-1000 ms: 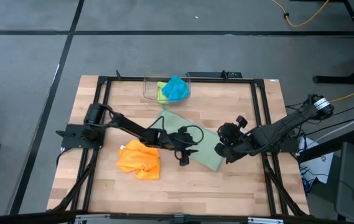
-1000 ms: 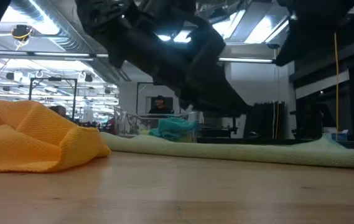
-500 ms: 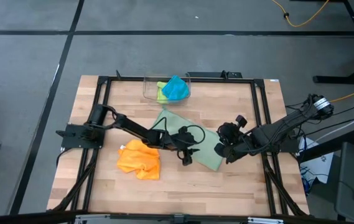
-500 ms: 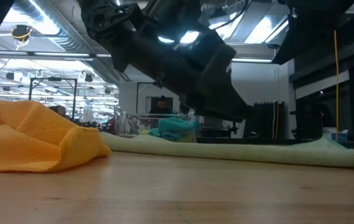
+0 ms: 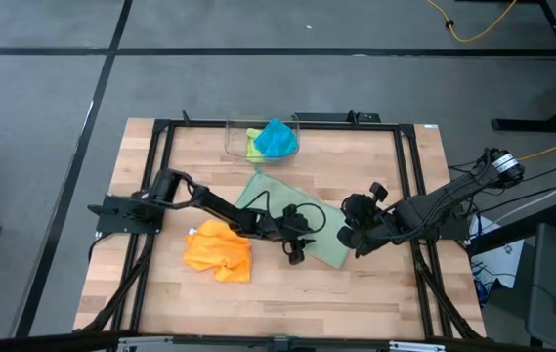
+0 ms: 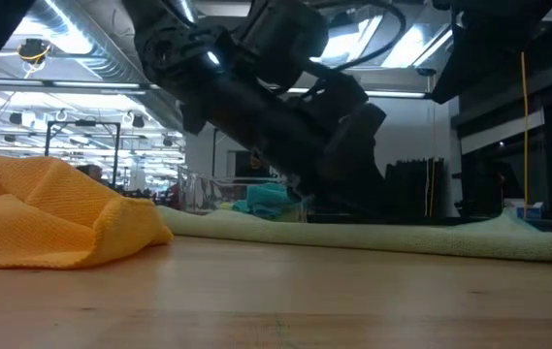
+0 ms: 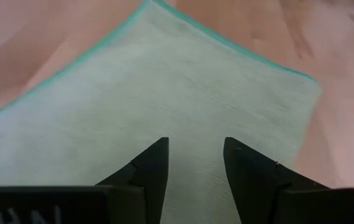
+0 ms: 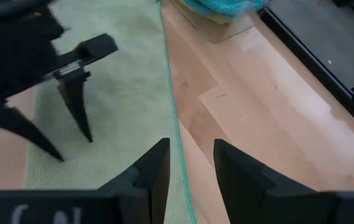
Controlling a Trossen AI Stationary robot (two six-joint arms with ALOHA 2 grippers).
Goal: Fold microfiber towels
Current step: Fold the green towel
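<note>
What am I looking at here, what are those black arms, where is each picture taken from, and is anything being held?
These are two robot arms at a wooden table, each ending in a two-finger gripper. One picture looks straight down, one looks level across the tabletop, and two come from cameras on the arms' wrists, so the dark prongs at their bottom are that arm's own fingers.

A pale green towel lies flat in the middle, with a crumpled orange towel beside it. At the far edge a clear bin holds a blue towel and a lime towel.

The left gripper hangs open over the pale towel, and the right gripper is open at that towel's edge. Neither holds anything.
</note>
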